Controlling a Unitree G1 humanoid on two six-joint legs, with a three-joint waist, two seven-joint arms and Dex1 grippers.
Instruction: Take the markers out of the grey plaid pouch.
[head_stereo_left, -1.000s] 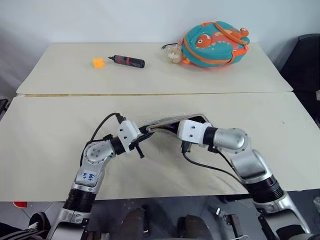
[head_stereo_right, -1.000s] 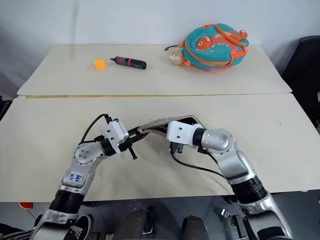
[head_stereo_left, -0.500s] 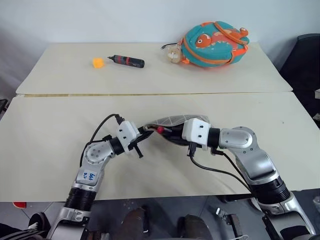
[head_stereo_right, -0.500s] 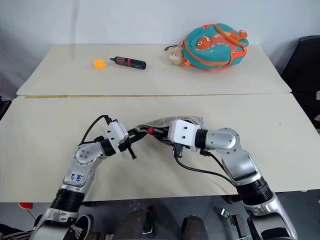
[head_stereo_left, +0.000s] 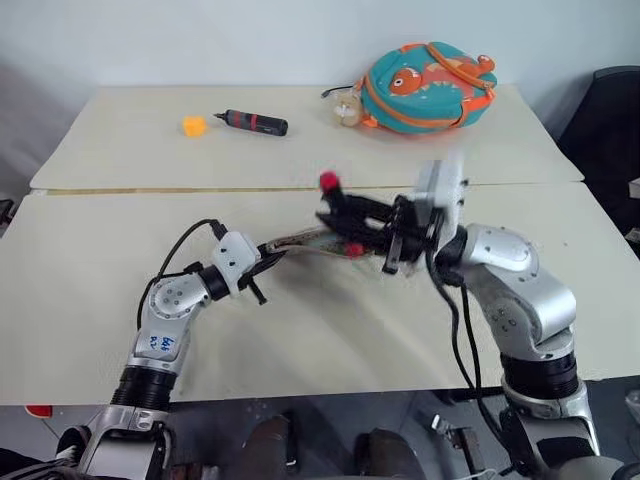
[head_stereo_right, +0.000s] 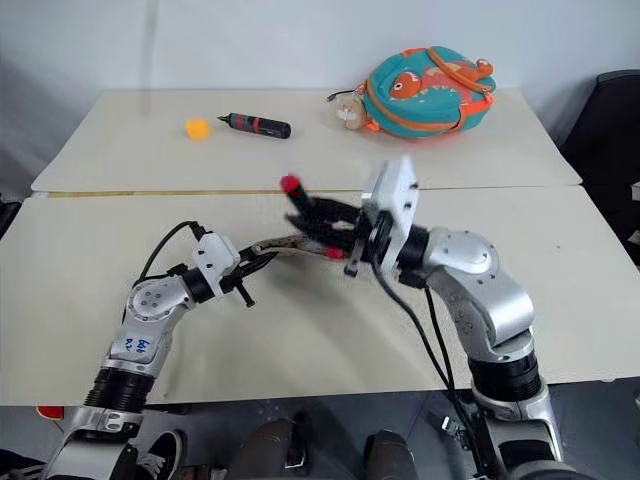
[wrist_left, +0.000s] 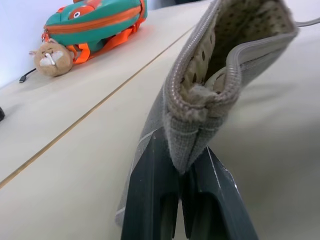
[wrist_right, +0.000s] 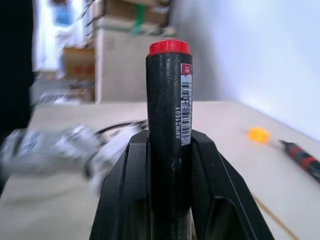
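The left gripper pinches the end of the grey pouch near the table's middle, anchoring it; the right gripper clamps a black marker (red-capped), lifted clear above the mouth.

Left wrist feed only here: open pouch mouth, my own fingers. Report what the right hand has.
Observer: The right hand is shut on a black marker with a red cap, up above the table.
Operator: Place the pouch against it.
Observer: The grey plaid pouch lies lower, reaching from the left hand toward the right one.
Operator: Name anything left in it.
Observer: A red tip shows at the pouch's far end; I cannot tell whether it is another marker.
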